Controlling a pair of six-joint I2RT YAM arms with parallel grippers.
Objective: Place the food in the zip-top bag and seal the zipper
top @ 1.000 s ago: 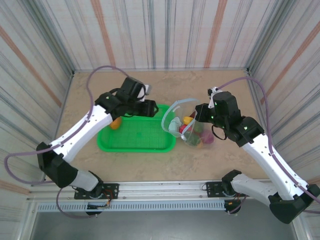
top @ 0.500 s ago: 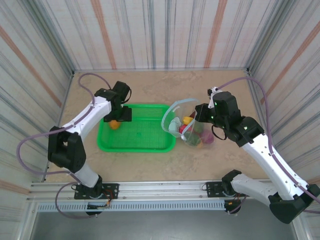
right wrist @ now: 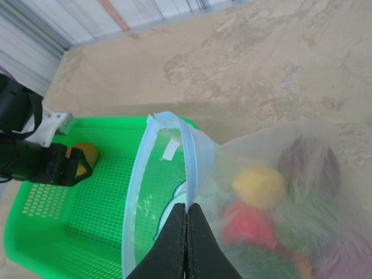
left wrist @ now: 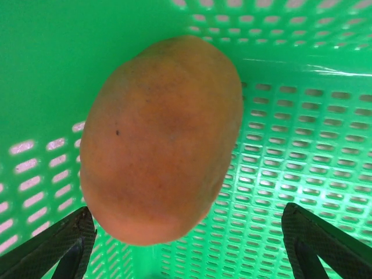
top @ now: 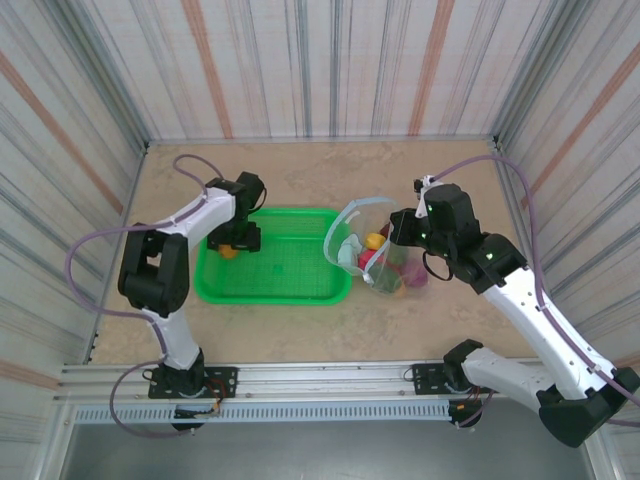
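"While the left claw hangs over that orange toy fruit, are its fingers spread enough to take it?"

"Plenty. They stand well apart, one tip on each side, with nothing gripped. The fruit lies straight ahead of the claw, between the tips, on the floor of the green mesh basket, close to a wall."

"How do you reckon it will handle?"

"Light, hard and smooth, I'd guess. With that egg shape it could squirt out if pinched near an end. I'd take it across the fat middle, the short way, and squeeze gently."

"And the bag?"

"The right claw is pinched tight on the rim of the zip-top bag, right on the zipper, holding the mouth up in a loop to that claw's left. It looks like thin, floppy film, so I'd expect it to sag shut if let go. The other food, a yellow piece and a red piece among it, sits inside the bag just beyond the claw's tips and to their right."
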